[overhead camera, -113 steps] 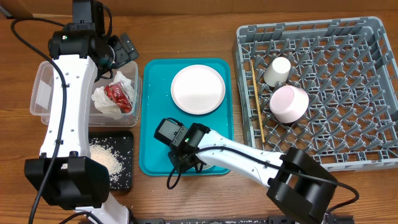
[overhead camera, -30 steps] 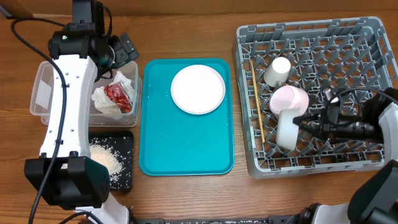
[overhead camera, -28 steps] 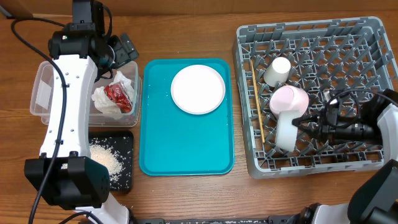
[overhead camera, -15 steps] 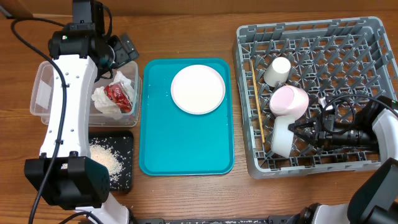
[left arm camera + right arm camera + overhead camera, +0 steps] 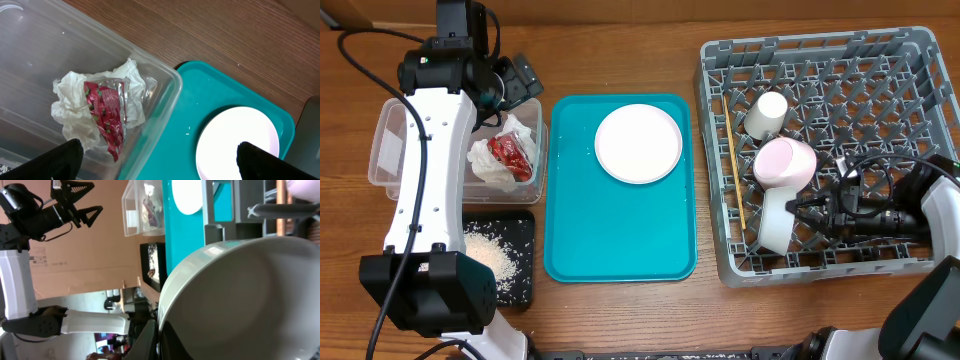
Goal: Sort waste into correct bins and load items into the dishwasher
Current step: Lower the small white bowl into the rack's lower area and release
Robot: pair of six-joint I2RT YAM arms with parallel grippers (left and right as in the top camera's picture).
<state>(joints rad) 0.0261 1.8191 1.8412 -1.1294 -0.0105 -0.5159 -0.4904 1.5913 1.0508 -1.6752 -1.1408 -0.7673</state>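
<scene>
A few seconds ago the right gripper (image 5: 804, 213) was low over the teal tray (image 5: 620, 235); now it is inside the grey rack (image 5: 880, 80), closed on the rim of a white dish (image 5: 772, 222), and in the last second the dish went a little down toward the rack's near left corner. This probably means one more item is almost loaded, and only the release is missing. The dish stands on its edge just below the pink bowl (image 5: 783, 163) and beside the chopsticks (image 5: 733, 170). Its long axis runs about parallel to the rack's left wall, and its hollow side faces right, toward the gripper. The plate (image 5: 638, 143) lies on the teal tray, not yet loaded. The left gripper (image 5: 162, 160) is wide open, holding nothing.
</scene>
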